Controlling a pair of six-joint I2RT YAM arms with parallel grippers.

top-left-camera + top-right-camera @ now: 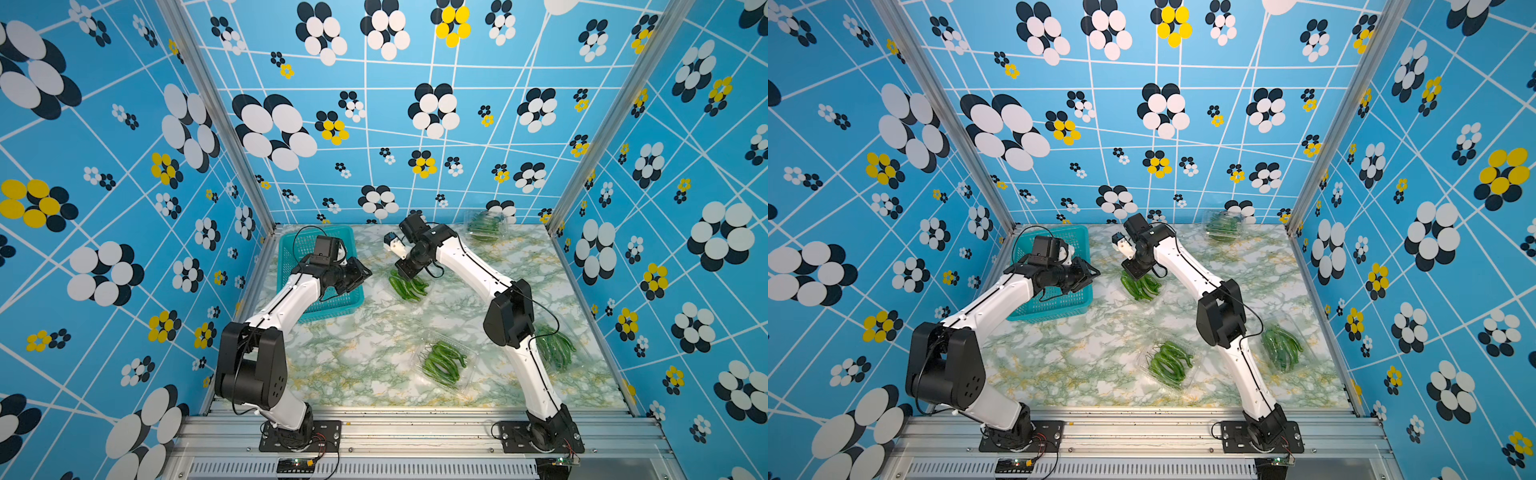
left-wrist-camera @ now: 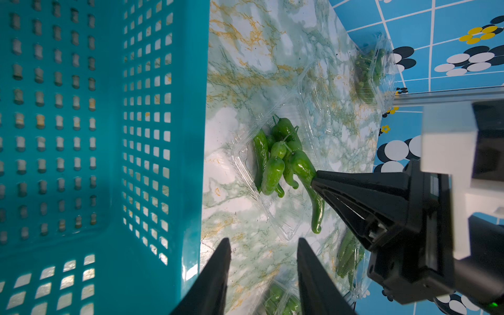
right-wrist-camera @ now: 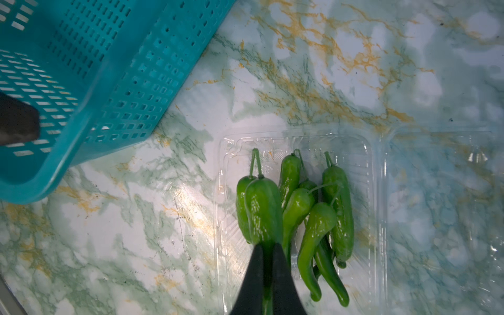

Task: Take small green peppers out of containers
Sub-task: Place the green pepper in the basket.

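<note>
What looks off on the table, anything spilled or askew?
Nothing stands out: peppers all sit in their clear containers, nothing spilled. The right gripper pinches one pepper in the open container beside the basket.

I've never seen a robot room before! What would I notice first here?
Probably the shiny green peppers lying in an open clear box mid-table, where the right gripper pinches one pepper. Beside them, at the back left, sits a big teal basket, and blue flowered walls surround everything.
</note>
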